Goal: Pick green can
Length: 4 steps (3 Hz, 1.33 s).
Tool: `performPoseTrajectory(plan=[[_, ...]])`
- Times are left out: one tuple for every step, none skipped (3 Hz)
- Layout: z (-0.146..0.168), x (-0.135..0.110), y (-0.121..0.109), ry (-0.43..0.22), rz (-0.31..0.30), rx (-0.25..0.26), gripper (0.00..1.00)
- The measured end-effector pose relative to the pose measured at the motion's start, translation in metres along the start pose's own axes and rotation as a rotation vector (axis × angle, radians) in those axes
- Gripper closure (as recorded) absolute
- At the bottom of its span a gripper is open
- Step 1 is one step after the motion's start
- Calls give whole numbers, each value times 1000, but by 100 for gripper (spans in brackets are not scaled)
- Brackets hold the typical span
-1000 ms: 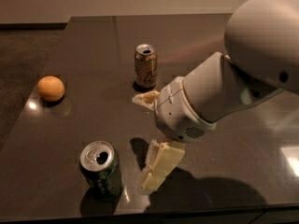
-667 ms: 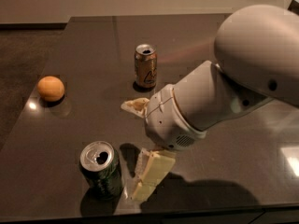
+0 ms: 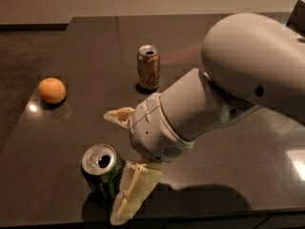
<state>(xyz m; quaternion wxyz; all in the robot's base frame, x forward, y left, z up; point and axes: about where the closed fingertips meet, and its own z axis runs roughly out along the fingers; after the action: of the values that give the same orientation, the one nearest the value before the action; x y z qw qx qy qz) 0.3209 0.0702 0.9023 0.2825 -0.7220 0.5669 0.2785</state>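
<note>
Dim and warm throughout, lit from above and beyond. Gripper low by the near edge of the dark glossy table, fingers spread wide, pale against the gloom. Heavy shadow pooled beneath it and stretching off to its right. Small bright glare spot far to its left, beside the orange; a paler patch far right. Soft sheen atop the green can beside its fingers. Faint reflection under the brown can beyond it.
</note>
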Motion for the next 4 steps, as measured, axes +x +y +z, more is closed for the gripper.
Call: performPoseTrajectory(plan=[[12,-6,3,-8,-14,-23,0],[21,-9,4,-7,-27,-36,12],[24,-7,1,-1,-17,-36,35],[14,-10,-6,2,0,-21,58]])
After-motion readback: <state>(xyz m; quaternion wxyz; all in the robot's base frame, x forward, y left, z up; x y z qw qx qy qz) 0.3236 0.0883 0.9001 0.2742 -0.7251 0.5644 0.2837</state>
